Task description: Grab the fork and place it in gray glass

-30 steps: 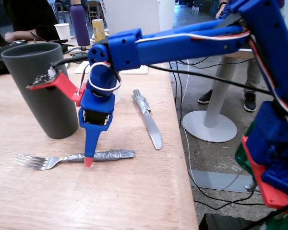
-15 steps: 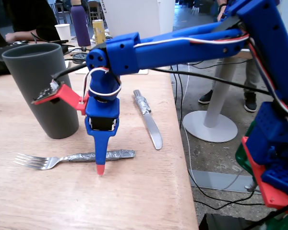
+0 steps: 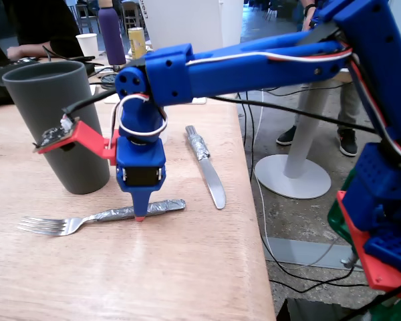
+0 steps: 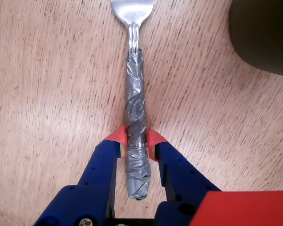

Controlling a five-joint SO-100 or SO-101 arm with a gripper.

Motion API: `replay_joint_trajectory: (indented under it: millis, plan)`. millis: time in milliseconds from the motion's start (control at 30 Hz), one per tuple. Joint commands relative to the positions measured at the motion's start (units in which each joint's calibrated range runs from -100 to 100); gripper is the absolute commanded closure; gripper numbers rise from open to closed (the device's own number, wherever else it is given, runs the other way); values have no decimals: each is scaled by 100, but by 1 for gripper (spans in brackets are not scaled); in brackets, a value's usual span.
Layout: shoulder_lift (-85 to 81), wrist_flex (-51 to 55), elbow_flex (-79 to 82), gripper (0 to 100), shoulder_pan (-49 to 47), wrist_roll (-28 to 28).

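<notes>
Wrist view: we see the tool (image 4: 136,139) clenched on the fork (image 4: 135,136) lying on the counter (image 4: 47,84); next we judge lifting toward the gray glass (image 3: 59,127).

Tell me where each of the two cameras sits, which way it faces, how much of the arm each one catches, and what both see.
Fixed view: stands above table height off the table's end, looking across the wooden table at the blue arm, the gray glass and the table knife.
Wrist view: rides on the arm above the claw, looking straight down; only the two blue fingers with red tips and a red bracket part show.
Shared: the fork, its taped handle between the claw's tips, plus the gray glass and the tabletop.
</notes>
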Motion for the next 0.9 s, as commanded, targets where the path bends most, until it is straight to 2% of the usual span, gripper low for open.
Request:
replay_joint_trajectory:
  millis: [0,133,333,667,867]
  plan:
    - [-53,-22,-48,100,-75,29]
    - [-584,-22,37,100,-92,24]
    - [-1888,-22,1000,100,-126,24]
    - [-3672,-14,1132,100,-786,15]
    - [-5516,-22,2482,100,-769,20]
